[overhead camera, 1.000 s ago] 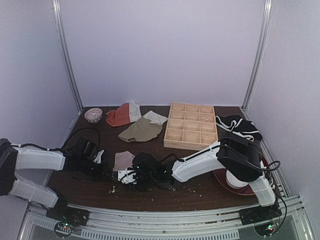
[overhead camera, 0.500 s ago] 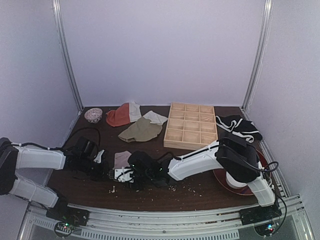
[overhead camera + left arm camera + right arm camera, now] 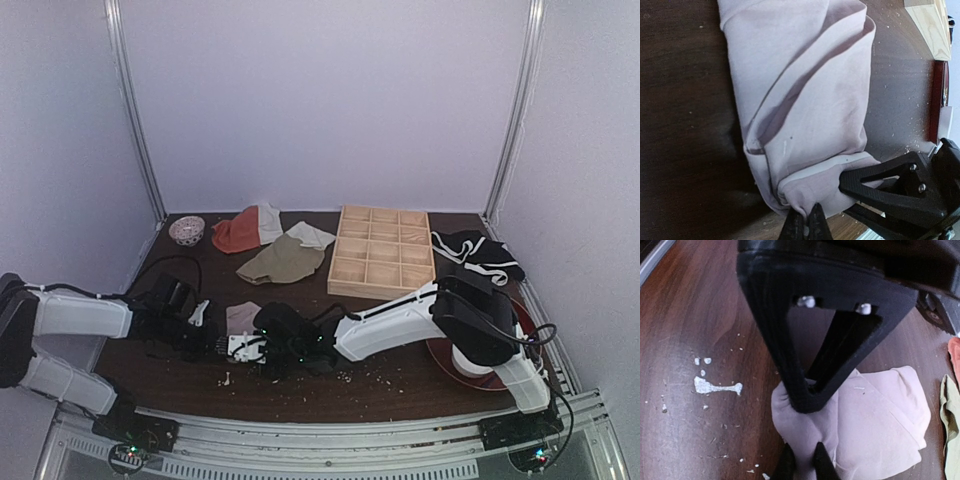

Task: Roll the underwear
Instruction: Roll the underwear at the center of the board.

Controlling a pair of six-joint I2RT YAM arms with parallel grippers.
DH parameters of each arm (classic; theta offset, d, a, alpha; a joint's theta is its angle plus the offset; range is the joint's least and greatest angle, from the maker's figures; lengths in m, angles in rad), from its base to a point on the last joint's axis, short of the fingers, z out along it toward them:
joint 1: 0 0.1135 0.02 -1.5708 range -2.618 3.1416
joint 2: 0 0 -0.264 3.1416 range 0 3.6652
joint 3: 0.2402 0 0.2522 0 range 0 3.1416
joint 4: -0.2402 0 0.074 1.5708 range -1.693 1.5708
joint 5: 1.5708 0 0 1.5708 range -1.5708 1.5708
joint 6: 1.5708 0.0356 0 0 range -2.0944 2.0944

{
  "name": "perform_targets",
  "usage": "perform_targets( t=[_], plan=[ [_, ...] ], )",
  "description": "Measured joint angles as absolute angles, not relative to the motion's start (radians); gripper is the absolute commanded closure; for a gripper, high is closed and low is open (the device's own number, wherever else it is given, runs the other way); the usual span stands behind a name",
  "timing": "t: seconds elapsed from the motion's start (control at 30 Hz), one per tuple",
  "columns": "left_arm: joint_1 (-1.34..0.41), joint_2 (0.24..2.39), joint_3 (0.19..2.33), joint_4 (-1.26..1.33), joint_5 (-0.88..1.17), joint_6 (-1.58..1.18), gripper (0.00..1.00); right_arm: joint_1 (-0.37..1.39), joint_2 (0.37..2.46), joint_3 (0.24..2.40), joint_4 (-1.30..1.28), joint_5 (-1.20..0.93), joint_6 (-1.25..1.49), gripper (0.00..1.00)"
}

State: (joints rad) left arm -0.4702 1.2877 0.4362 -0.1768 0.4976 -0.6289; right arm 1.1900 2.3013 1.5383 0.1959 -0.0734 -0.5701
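Left gripper (image 3: 805,225) and right gripper (image 3: 804,462) both clamp one end of the underwear (image 3: 805,100), a loosely rolled bundle lying near the front edge of the dark wooden table (image 3: 400,385) strewn with pale crumbs (image 3: 715,387), inside lilac walls (image 3: 330,100).

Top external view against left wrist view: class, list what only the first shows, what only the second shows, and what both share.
Only top external: the bowl, the orange-red cloth and the olive cloth.
Only left wrist: the close folds and pale band of the underwear, and the left gripper pinching its near edge.
Both: the underwear, the right gripper at its corner, the tray, the plate and the black-and-white cloth.
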Motion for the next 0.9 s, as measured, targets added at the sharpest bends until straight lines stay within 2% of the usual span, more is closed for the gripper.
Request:
perform_targets(
  t=[0.13,0.17,0.2,0.27,0.33,0.4,0.53,0.9],
  plan=[
    [-0.469,1.292,0.438,-0.177,0.500,-0.628,1.00,1.191,2.300,1.534,0.205,-0.071,-0.570,1.00],
    [-0.468,1.292,0.438,-0.177,0.501,-0.628,0.94,1.192,2.300,1.533,0.206,-0.071,-0.570,1.00],
    [-0.468,1.292,0.438,-0.178,0.500,-0.629,0.84,1.192,2.300,1.533,0.207,-0.072,-0.570,1.00],
    [-0.468,1.287,0.438,-0.184,0.494,-0.631,0.61,1.192,2.299,1.533,0.205,-0.076,-0.569,1.00],
    [-0.468,1.265,0.439,-0.208,0.477,-0.640,0.50,1.194,2.298,1.534,0.198,-0.082,-0.564,1.00],
    [-0.468,1.219,0.440,-0.248,0.451,-0.656,0.45,1.196,2.296,1.543,0.176,-0.088,-0.551,1.00],
    [-0.456,1.113,0.449,-0.323,0.398,-0.673,0.41,1.197,2.294,1.576,0.106,-0.102,-0.522,1.00],
    [-0.416,0.960,0.447,-0.442,0.326,-0.717,0.41,1.221,2.298,1.744,-0.192,-0.245,-0.379,1.00]
  ],
)
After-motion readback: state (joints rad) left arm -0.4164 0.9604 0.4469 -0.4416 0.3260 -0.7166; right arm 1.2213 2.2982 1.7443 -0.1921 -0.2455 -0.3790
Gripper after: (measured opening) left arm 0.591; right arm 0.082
